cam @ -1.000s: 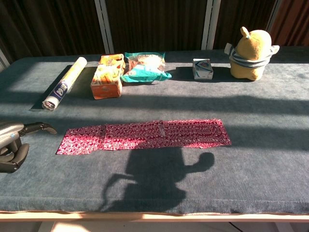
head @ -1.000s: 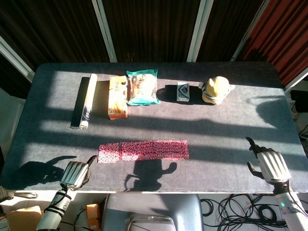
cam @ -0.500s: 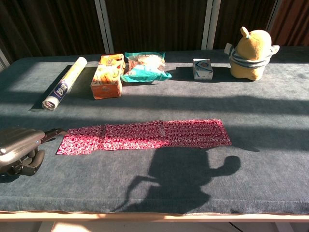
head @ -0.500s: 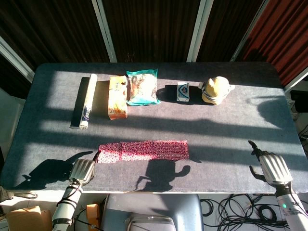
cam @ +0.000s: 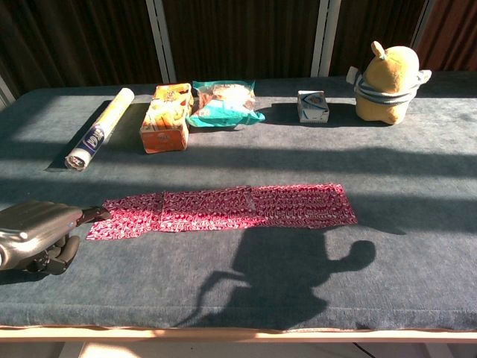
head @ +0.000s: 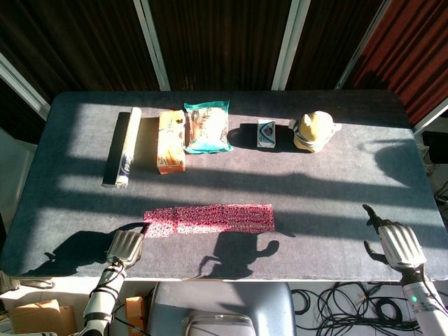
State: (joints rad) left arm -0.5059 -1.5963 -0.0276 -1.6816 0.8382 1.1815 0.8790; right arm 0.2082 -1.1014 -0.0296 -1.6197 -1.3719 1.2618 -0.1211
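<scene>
Left robot hand (cam: 37, 235) open at red strip's (cam: 223, 208) end, fingertip touching; right robot hand (head: 393, 241) open, empty, near table edge (head: 294, 278).

**No print on the table could be read**

Several things carried printing, yet none of it resolved into words. The rolled tube (cam: 99, 127) bore a dark blue oval mark near its end, too blurred to make out. The orange box (cam: 165, 118) showed small pictures and specks of lettering that stayed illegible. The teal snack bag (cam: 223, 104) had indistinct print on its front. The little white carton (cam: 312, 106) showed a blue emblem, unreadable. The red patterned strip (cam: 223, 208) carried only a repeating pattern.
</scene>
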